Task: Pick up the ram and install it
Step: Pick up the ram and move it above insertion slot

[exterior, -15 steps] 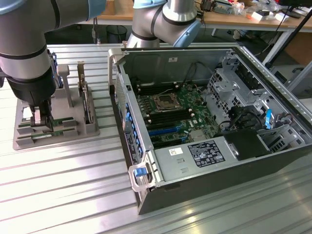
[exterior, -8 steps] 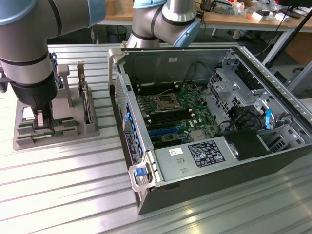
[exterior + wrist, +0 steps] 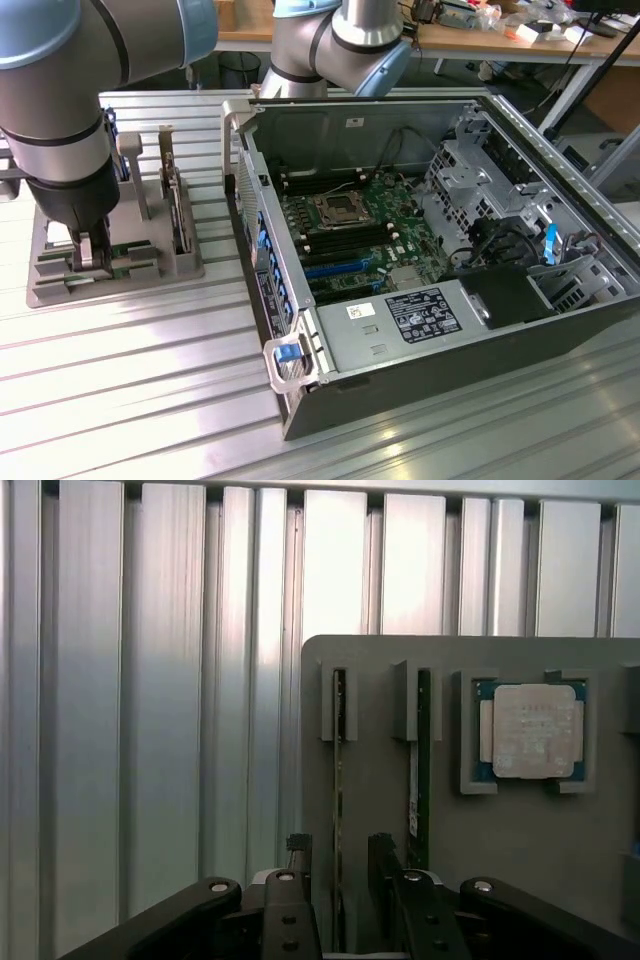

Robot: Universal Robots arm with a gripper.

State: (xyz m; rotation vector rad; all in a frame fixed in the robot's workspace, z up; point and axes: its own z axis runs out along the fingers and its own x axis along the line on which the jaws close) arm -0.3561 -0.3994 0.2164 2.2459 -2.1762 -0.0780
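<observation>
The ram [image 3: 338,760] stands on edge in a slot of the grey holder [image 3: 370,730], a thin green strip seen along its top edge. A second ram [image 3: 423,740] stands in the neighbouring slot, with a white label on its side. My gripper [image 3: 340,845] is open, one finger on each side of the first ram with a small gap on both sides. In the exterior view my gripper [image 3: 88,255] reaches down into the grey holder [image 3: 150,275] at the exterior view's left, where a bit of green ram [image 3: 120,262] shows by the fingers.
A square silver CPU chip [image 3: 537,730] lies in a pocket of the holder. A taller card [image 3: 175,215] stands upright in the holder. The open computer case [image 3: 560,300] lies at the exterior view's right, its motherboard [image 3: 345,225] showing long black memory slots beside the CPU socket.
</observation>
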